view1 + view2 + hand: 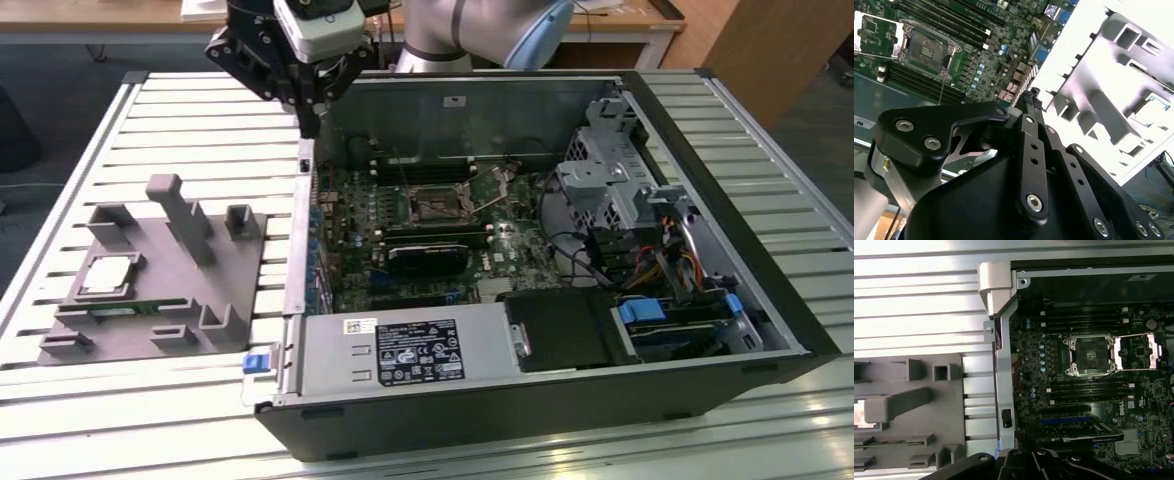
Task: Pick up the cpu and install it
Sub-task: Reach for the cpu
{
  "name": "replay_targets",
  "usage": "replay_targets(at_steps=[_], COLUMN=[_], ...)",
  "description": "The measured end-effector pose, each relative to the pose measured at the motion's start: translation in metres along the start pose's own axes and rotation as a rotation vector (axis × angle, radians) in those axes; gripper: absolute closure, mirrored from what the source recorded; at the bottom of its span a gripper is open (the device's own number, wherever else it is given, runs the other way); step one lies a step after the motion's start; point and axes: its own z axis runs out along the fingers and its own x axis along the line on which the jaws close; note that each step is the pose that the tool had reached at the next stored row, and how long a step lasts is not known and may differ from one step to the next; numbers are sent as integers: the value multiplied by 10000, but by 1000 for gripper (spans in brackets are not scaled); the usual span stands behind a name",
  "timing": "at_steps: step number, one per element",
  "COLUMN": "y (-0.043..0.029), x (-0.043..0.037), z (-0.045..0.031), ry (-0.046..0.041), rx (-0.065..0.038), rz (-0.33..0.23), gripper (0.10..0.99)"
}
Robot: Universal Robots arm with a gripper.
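The slatted metal table [174, 130] carries everything. An open computer case [534, 420] covers its middle and the side toward the exterior view's right, and the motherboard [521, 250] lies flat on the case floor. Toward the table's edge on the exterior view's left sits a grey fixture [254, 270] with posts and pockets.

The gripper [310, 120] hangs above the far end of the case wall that faces the fixture. Its fingers [1030, 97] are drawn together at the tips with nothing between them. Inside the case, the black socket [434, 207] lies bare, and in the first wrist view its metal load plate [1136, 351] is swung open beside it.

The cpu [110, 275] rests flat, shiny face up, in a pocket at the fixture's outer side, not yet lifted. A green memory stick [127, 310] lies just beside it.

The relation that matters is this: the cpu lies well apart from the gripper, out over the fixture toward the table's edge on the exterior view's left and toward the near edge — away from the socket. Being square, it shows no long axis.
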Motion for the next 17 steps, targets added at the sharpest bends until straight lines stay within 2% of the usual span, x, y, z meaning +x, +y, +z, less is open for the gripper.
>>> replay_targets(at_steps=[17], y=[-12], x=[154], z=[7], ry=[3], rx=[0], rz=[0], gripper=[980])
